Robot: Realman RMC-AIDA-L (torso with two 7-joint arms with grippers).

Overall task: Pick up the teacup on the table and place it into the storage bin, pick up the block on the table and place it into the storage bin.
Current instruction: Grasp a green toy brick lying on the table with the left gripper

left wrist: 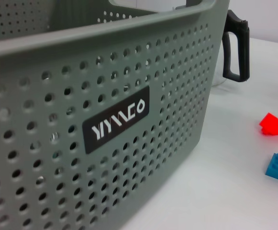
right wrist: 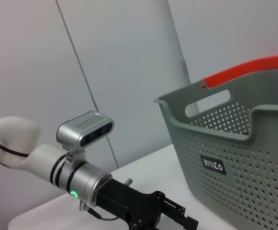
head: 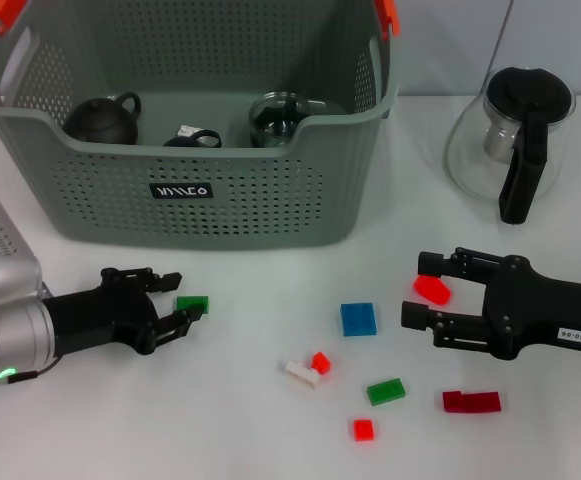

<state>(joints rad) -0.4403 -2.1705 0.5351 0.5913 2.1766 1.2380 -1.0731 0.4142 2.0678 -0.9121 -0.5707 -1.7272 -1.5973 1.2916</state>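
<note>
The grey perforated storage bin (head: 200,210) stands at the back of the table, and its labelled wall (left wrist: 105,129) fills the left wrist view. Inside it a small black teacup (head: 192,137) sits between a dark teapot (head: 103,120) and a glass cup (head: 275,115). A green block (head: 192,304) lies in front of the bin, right at the tips of my open left gripper (head: 182,298). My right gripper (head: 422,291) is open, its fingers well above a red block (head: 432,290) on the table, also seen as the red block (left wrist: 273,124) in the left wrist view.
Loose on the table are a blue block (head: 358,318), a white-and-red piece (head: 308,370), another green block (head: 385,391), a small red block (head: 363,429) and a dark red block (head: 471,401). A glass teapot with a black handle (head: 515,135) stands at the back right.
</note>
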